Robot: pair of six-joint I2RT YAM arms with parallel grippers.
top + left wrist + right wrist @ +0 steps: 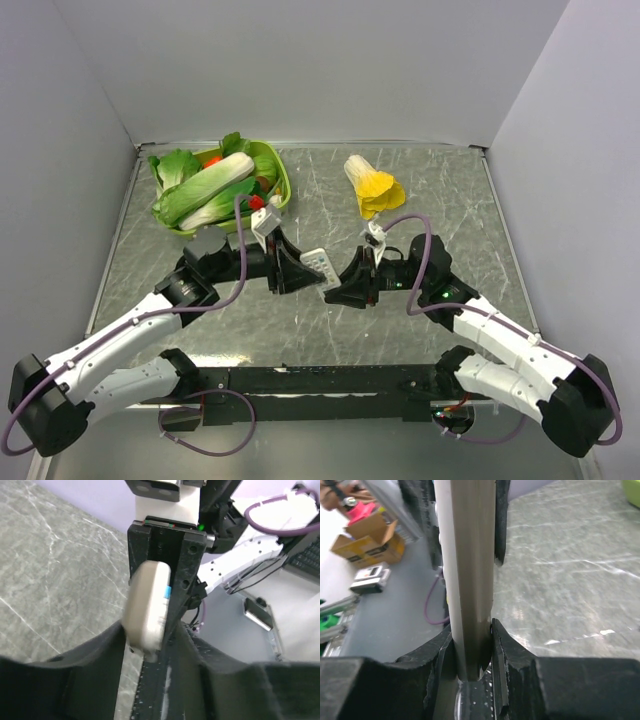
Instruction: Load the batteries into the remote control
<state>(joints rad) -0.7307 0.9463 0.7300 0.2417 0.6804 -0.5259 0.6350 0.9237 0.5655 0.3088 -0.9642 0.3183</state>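
Observation:
The remote control (317,264) hangs in mid-air over the table's middle, between my two grippers. My left gripper (303,274) reaches in from the left. In the left wrist view its fingers sit close on either side of the remote control's (148,605) rounded beige end, at the left gripper's (148,647) tips. My right gripper (336,290) comes in from the right. In the right wrist view the right gripper (472,642) is shut on the remote control's (470,555) other end, with both pads against its flat faces. The batteries are not in view.
A green basket (283,178) of toy vegetables (205,196) stands at the back left. A yellow-and-white toy cabbage (372,186) lies at the back middle, just behind the right wrist. The grey marbled table (450,190) is walled on three sides.

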